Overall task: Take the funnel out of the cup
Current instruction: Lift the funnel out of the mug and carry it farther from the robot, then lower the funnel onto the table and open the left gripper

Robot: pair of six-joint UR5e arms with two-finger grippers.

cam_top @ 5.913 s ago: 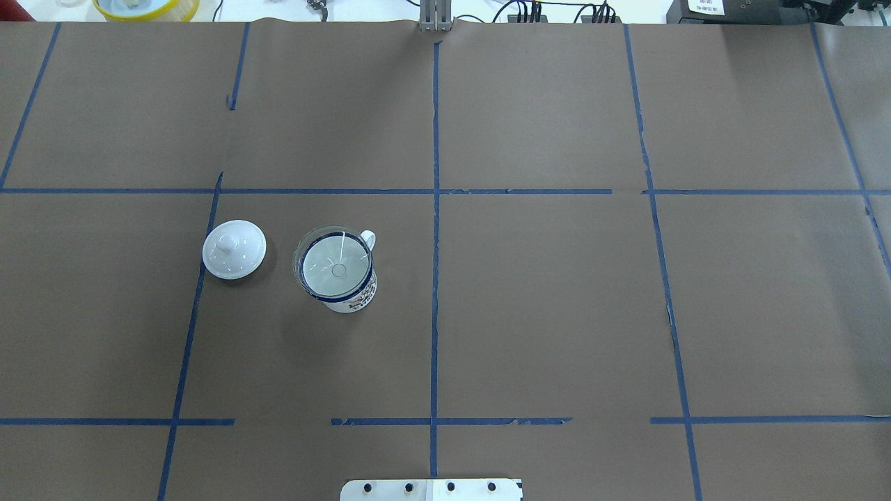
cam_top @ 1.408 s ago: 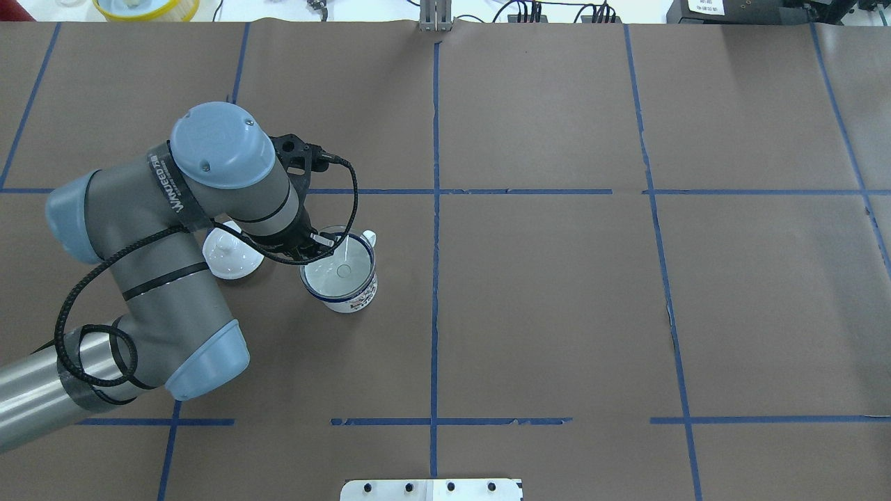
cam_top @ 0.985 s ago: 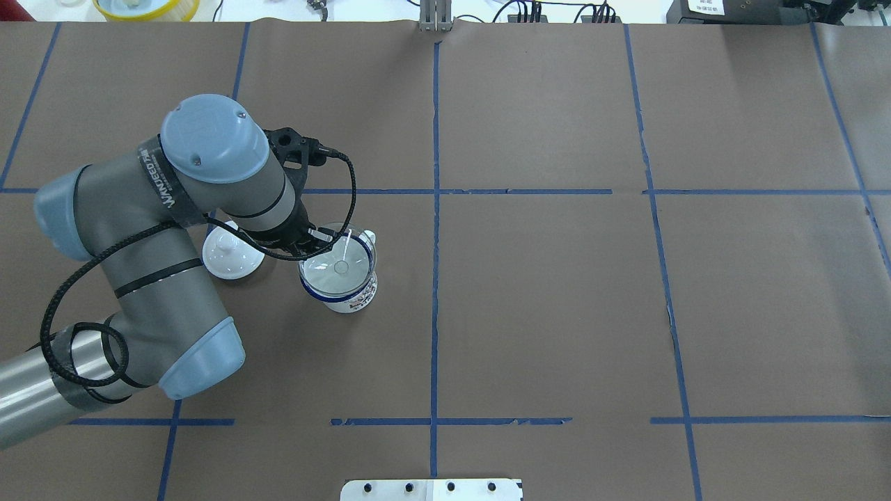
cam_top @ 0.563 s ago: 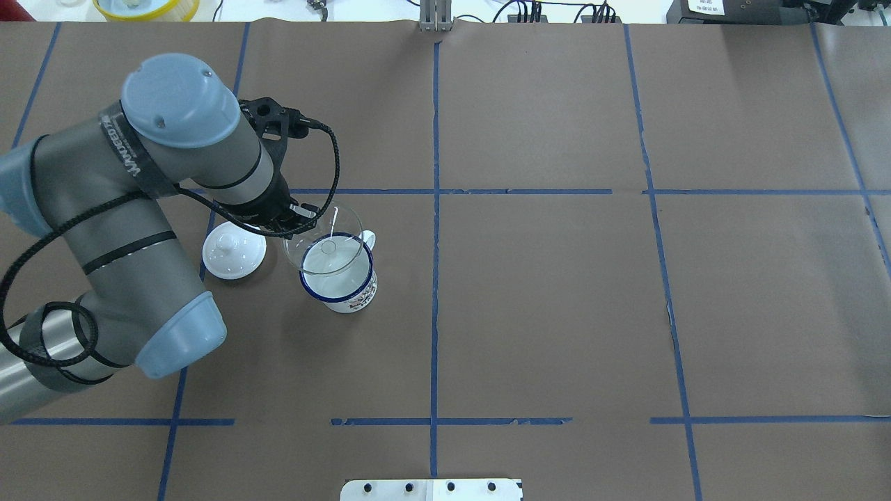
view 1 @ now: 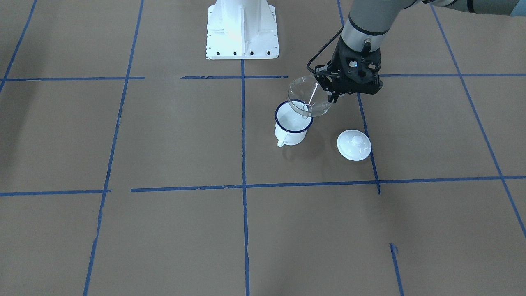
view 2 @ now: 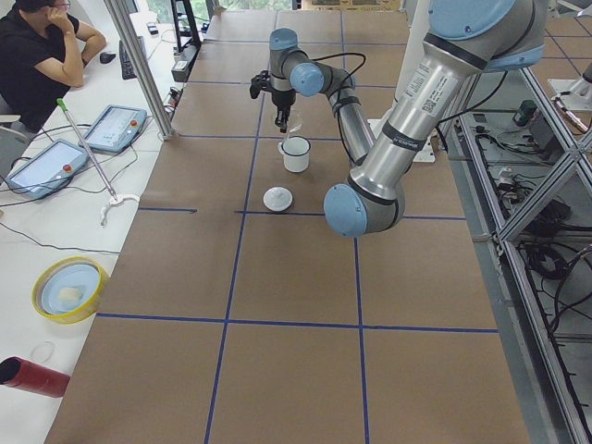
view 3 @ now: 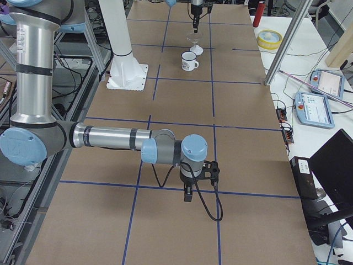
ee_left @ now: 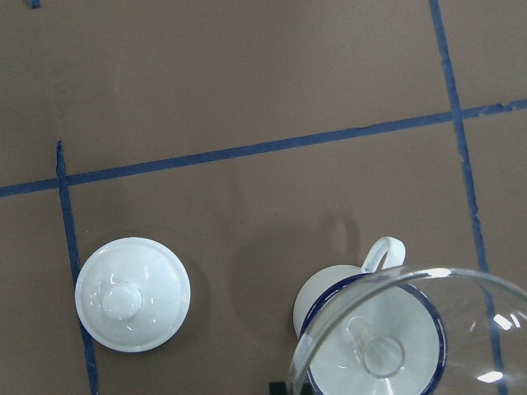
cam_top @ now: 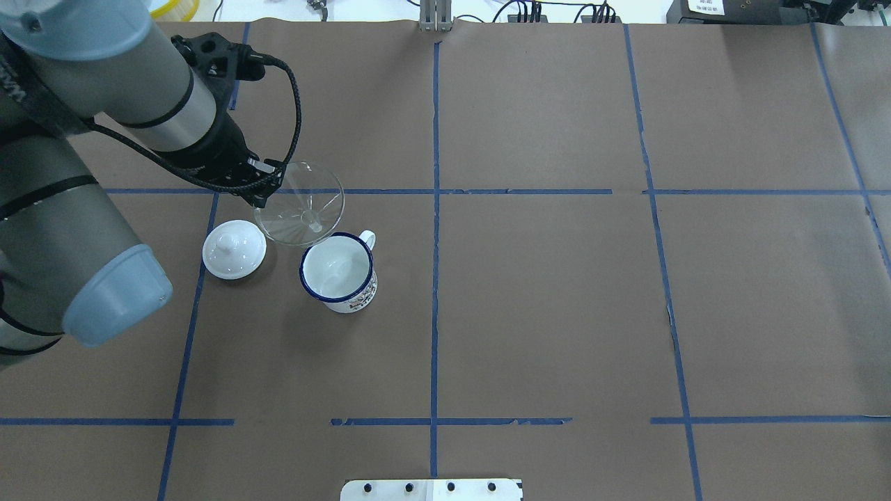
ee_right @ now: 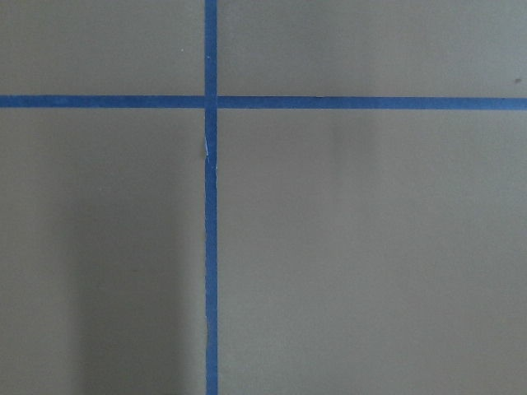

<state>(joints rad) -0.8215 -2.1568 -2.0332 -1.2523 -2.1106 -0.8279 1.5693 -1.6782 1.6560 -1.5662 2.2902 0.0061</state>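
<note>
The clear funnel point(cam_top: 301, 203) hangs in the air, fully out of the cup point(cam_top: 338, 272), its spout tip point(view 1: 306, 109) just above the blue rim. My left gripper point(cam_top: 263, 197) is shut on the funnel's rim at the side toward the lid. The white blue-rimmed cup point(view 1: 292, 127) stands upright and holds nothing. In the left wrist view the funnel point(ee_left: 412, 333) fills the lower right, over the cup point(ee_left: 323, 298). My right gripper point(view 3: 188, 194) hovers low over the table far from the cup; I cannot tell whether it is open or shut.
A white domed lid point(cam_top: 234, 249) with a knob lies on the brown paper just left of the cup. The robot's white base point(view 1: 241, 28) stands at the table's near edge. A person sits beyond the far edge point(view 2: 42, 55).
My left arm came in, closed on the funnel's rim, then lifted it up and out of the cup. The cup and lid stayed put.
</note>
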